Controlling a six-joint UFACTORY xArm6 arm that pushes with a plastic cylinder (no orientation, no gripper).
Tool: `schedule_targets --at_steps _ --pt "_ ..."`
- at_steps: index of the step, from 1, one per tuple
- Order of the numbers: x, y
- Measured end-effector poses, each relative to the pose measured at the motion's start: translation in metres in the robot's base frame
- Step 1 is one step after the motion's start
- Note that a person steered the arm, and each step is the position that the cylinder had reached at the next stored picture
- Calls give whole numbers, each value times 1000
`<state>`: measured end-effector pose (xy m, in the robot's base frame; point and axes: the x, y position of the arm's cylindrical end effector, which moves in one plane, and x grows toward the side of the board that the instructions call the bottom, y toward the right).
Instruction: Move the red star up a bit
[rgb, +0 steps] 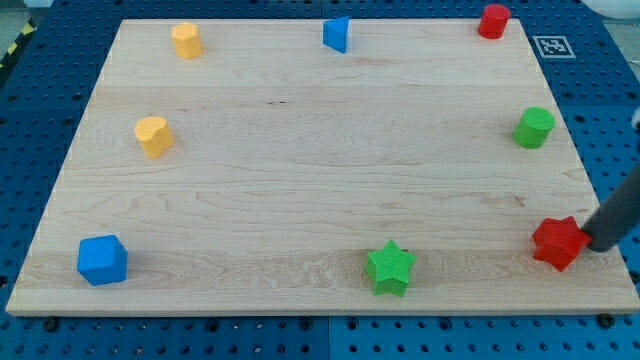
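The red star (557, 242) lies on the wooden board (320, 170) near its lower right corner. My rod comes in from the view's right edge. My tip (598, 244) sits just right of the red star, touching or nearly touching its right side.
A green star (389, 268) lies at the bottom centre and a blue cube (102, 259) at the lower left. A green cylinder (534, 127) is at the right, a red cylinder (493, 20) at the top right. A blue block (337, 34) and two yellow blocks (186, 40) (153, 136) lie at top and left.
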<state>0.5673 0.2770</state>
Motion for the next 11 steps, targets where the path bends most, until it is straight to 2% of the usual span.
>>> schedule_targets --at_steps 1,3,4,5,6,7,8,9,10,11 --pt "9 -27" --pt "-31 -88" --pt "-36 -94" --pt "-26 -45" --pt "-4 -38" --pt "6 -55" --pt "-10 -102" --pt "-39 -112" --pt "-44 -110" --pt "-17 -94"
